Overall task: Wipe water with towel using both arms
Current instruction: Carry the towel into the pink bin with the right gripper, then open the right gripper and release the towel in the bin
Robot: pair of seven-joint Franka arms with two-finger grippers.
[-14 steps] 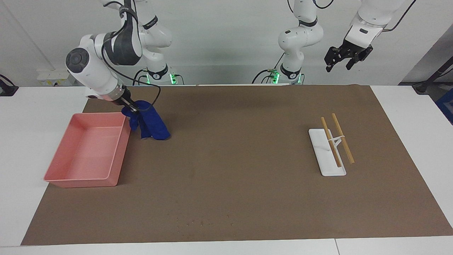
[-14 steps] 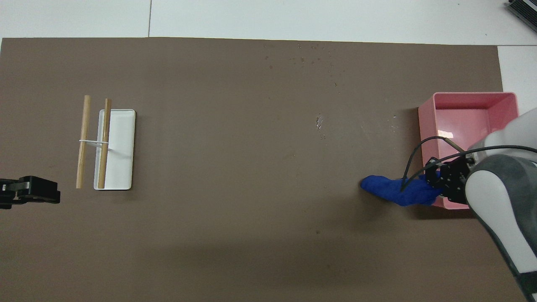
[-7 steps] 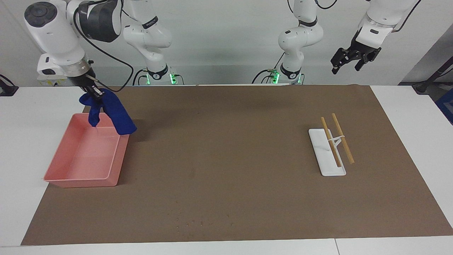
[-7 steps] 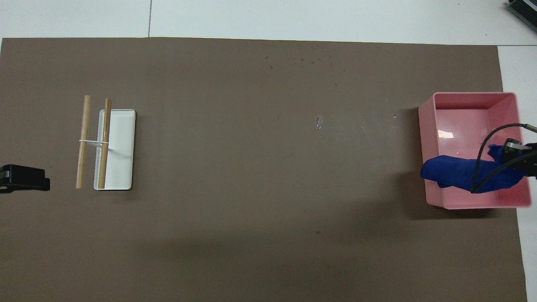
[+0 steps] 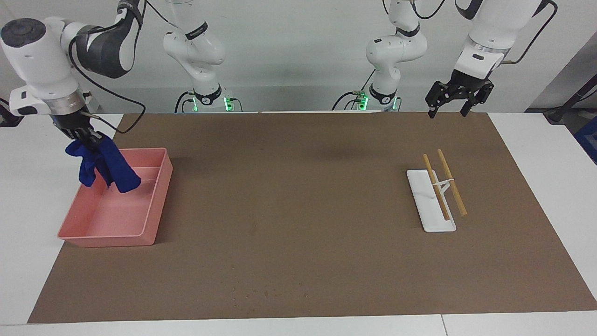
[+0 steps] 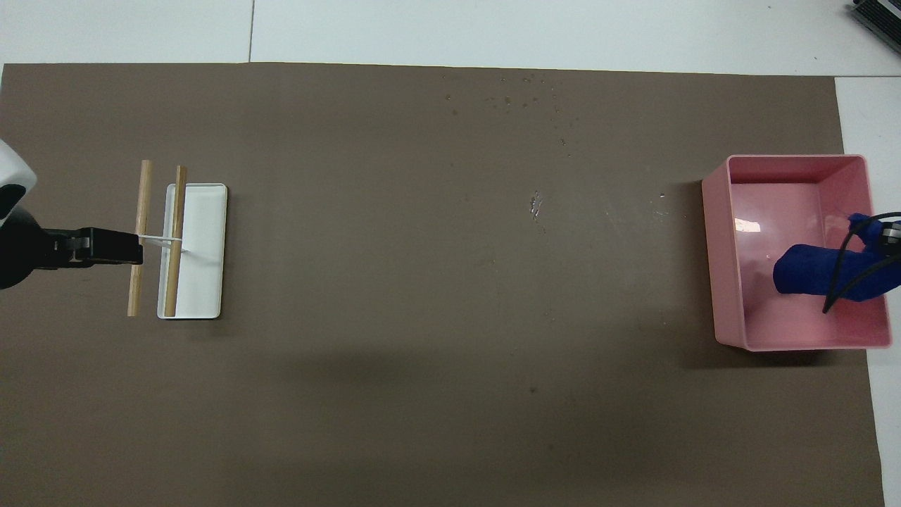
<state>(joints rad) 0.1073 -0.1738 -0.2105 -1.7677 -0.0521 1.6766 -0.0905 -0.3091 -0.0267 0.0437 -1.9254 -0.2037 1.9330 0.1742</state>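
My right gripper (image 5: 87, 136) is shut on the blue towel (image 5: 108, 164) and holds it up over the pink bin (image 5: 154, 205). The towel hangs down into the bin's space, at the side toward the right arm's end of the table. It also shows in the overhead view (image 6: 816, 274), with the right gripper (image 6: 881, 243) at the view's edge. My left gripper (image 5: 447, 111) is open and empty in the air, over the mat beside the stick stand (image 5: 431, 205); it also shows in the overhead view (image 6: 116, 246). Water (image 5: 261, 293) lies as tiny dark specks near the mat's edge farthest from the robots (image 6: 521, 98).
A white tray with two wooden sticks (image 6: 176, 239) joined by a white band lies toward the left arm's end. A few more specks (image 6: 536, 205) lie mid-mat. The brown mat (image 5: 308, 196) covers most of the white table.
My right gripper lifted the towel off the mat beside the bin and carried it over the bin. My left gripper moved over the edge of the stick stand.
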